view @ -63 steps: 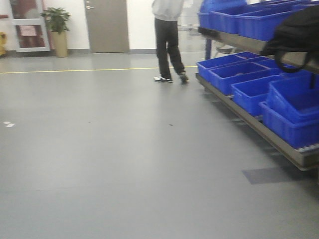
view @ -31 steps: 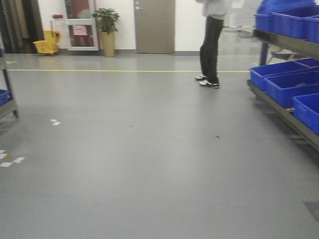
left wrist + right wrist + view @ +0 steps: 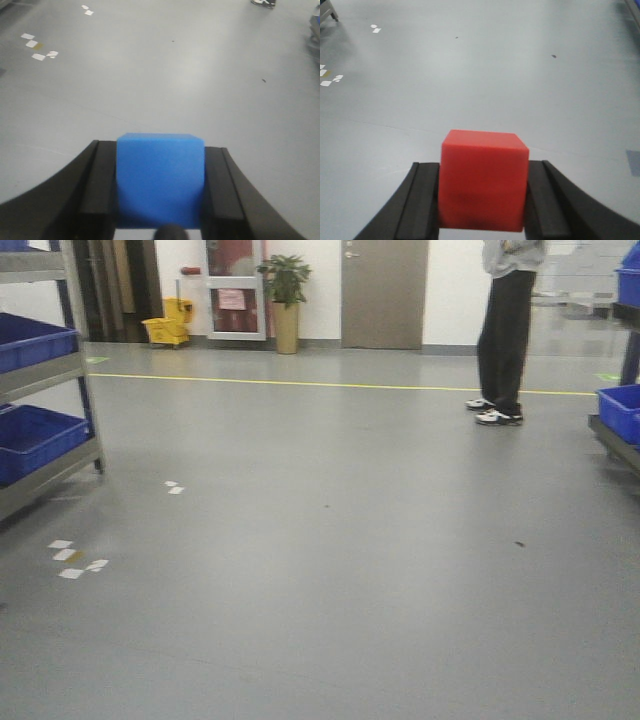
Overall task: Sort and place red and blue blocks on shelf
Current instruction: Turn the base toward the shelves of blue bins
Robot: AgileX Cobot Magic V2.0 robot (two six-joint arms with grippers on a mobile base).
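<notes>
2 matte plain cubes: 1 blue block (image 3: 160, 185) clamped tight in left pincer (image 3: 160, 150), 1 red block (image 3: 482, 187) in right pincer (image 3: 483, 165). Both over smooth grey floor (image 3: 320, 590). Steel shelf (image 3: 60, 468) left.

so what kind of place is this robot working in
Probably a warehouse or factory floor: a steel rack holding blue plastic bins, a yellow lane line across the wide grey floor, and a yellow mop bucket.

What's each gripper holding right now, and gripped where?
Left gripper clamps the blue block by its opposite side faces; right gripper holds the red block likewise.
</notes>
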